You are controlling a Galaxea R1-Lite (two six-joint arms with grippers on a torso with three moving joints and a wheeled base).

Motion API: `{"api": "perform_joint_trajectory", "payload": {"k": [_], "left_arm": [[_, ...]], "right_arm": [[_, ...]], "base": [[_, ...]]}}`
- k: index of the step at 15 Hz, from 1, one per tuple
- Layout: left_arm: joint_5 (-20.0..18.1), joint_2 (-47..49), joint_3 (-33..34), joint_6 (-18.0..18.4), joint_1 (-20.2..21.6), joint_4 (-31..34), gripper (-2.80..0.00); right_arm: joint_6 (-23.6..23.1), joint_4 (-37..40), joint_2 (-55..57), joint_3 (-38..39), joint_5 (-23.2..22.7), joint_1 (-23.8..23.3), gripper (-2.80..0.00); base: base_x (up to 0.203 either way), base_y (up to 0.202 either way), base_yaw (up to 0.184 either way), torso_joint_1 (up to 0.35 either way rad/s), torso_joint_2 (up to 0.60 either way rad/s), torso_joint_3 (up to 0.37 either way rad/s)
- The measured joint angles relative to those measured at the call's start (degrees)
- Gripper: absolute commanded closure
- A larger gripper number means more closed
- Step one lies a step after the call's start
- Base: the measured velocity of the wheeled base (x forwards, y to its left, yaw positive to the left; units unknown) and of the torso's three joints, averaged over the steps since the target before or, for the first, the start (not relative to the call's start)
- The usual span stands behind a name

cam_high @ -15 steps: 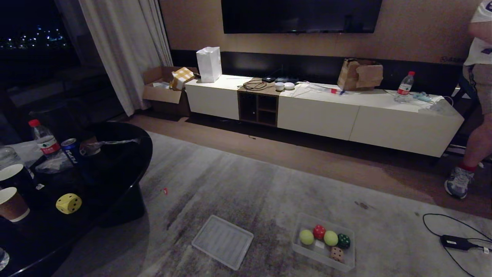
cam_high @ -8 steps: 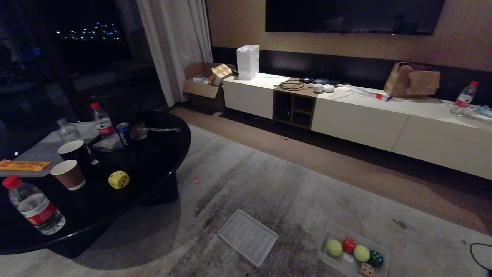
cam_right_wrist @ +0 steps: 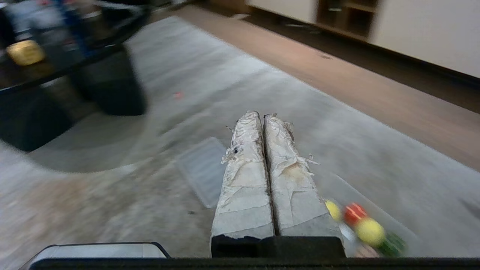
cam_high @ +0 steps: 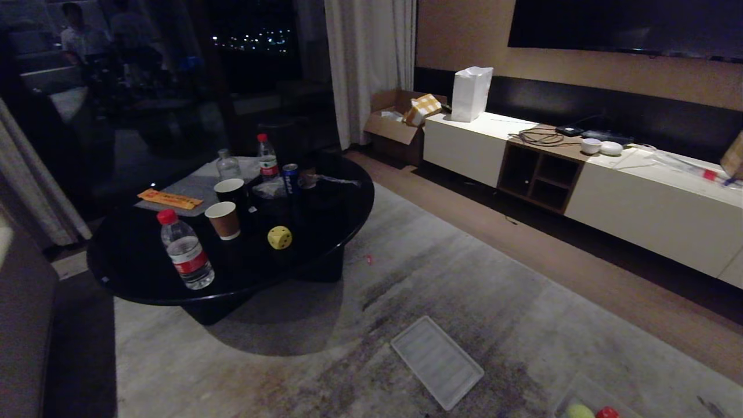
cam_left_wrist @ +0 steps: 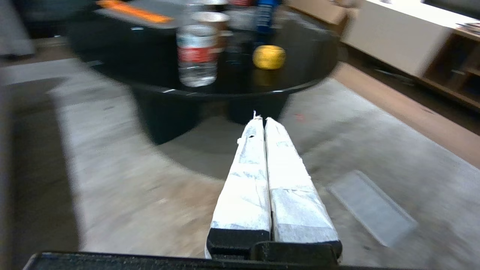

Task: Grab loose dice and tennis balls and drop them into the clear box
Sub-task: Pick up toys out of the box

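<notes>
The whole head view has swung since a second ago, so the camera has turned and the things have not moved; the round black bench point(cam_high: 145, 278), then cut off at the left edge, now sits whole in the left half of the view, and the person who stood at the right edge is out of sight. The yellow die point(cam_high: 280, 237) with black dots rests on the bench top as before, near the edge that faces the carpet, close to a brown paper cup point(cam_high: 223, 220) and a water bottle point(cam_high: 184, 251) with a red cap. The clear box point(cam_high: 566, 400) is now in the bottom right corner of the head view, where only its near corner shows, with one tennis ball point(cam_high: 579, 411) and the red die point(cam_high: 606, 413) inside; in the right wrist view a second ball point(cam_right_wrist: 370, 231) and the dark green die point(cam_right_wrist: 392, 245) lie in it too. The flat ribbed lid point(cam_high: 436, 361) lies on the carpet point(cam_high: 290, 377) between bench and box, apart from both. Neither arm shows in the head view; the left tool point(cam_left_wrist: 261, 120) has its two taped fingers pressed together, empty, above the carpet and aimed at the bench; the right tool point(cam_right_wrist: 261, 114) is likewise closed and empty, above the carpet with the lid and the box just beyond it.
</notes>
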State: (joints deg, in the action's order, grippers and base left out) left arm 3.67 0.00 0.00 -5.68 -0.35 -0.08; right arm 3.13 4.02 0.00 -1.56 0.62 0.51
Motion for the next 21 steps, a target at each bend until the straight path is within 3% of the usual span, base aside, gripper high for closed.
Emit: {"api": "perform_joint_trajectory", "payload": {"k": [17,21], "left_arm": [[-0.06,0.0,0.0,-0.02,0.0,-0.08,0.0],[0.02,0.0,0.0,-0.12,0.0,-0.05,0.0]], "right_arm": [[-0.02,-0.01,0.0,0.0,-0.07,0.0,0.0],[-0.13,-0.04,0.0,0.07,-0.1,0.0,0.0]], "base": [[-0.001,-0.007,0.162,0.002,0.0,0.003],[-0.001,-0.001,0.023,0.001,0.0,0.001]]}}
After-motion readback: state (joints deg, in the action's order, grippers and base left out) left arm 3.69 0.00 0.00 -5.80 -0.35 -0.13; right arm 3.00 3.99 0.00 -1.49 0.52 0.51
